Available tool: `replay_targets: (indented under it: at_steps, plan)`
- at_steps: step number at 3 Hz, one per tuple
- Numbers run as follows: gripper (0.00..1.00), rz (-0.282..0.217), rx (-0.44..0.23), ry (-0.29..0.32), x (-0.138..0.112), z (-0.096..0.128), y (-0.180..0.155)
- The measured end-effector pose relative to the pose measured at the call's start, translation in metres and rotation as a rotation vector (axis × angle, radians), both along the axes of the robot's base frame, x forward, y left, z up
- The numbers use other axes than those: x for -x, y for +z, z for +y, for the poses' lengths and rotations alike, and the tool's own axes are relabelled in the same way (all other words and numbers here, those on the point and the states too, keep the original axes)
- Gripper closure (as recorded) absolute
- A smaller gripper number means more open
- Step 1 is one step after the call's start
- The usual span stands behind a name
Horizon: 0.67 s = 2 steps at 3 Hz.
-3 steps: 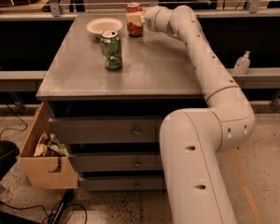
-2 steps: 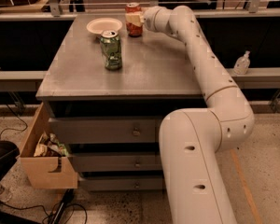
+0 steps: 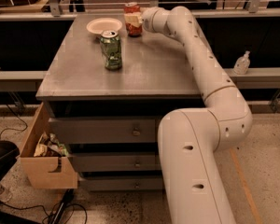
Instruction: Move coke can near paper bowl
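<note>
The red coke can (image 3: 131, 8) stands upright at the far edge of the grey table (image 3: 144, 64), just right of the white paper bowl (image 3: 104, 26). My gripper (image 3: 132, 21) reaches in from the right at the end of the long white arm. Its pale fingers (image 3: 130, 19) are opening at the can's middle, so the can's silver top shows above them and its red base below. The can's base looks to be at the tabletop. The gap between can and bowl is small.
A green can (image 3: 111, 49) stands upright on the table in front of the bowl. An open cardboard box (image 3: 46, 164) with crumpled items stands at the lower left. A sanitizer bottle (image 3: 241, 63) sits on the ledge to the right.
</note>
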<state>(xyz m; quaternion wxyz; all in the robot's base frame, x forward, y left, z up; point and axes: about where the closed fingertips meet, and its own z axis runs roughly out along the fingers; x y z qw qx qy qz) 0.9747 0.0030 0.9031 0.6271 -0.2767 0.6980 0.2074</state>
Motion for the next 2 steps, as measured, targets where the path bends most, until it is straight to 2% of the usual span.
replay_targets:
  at_steps: [1, 2]
  plan:
    - [0.00, 0.003, 0.000, 0.005, -0.0003, 0.0046, -0.0027]
    - [0.00, 0.003, 0.000, 0.005, -0.0003, 0.0047, -0.0028]
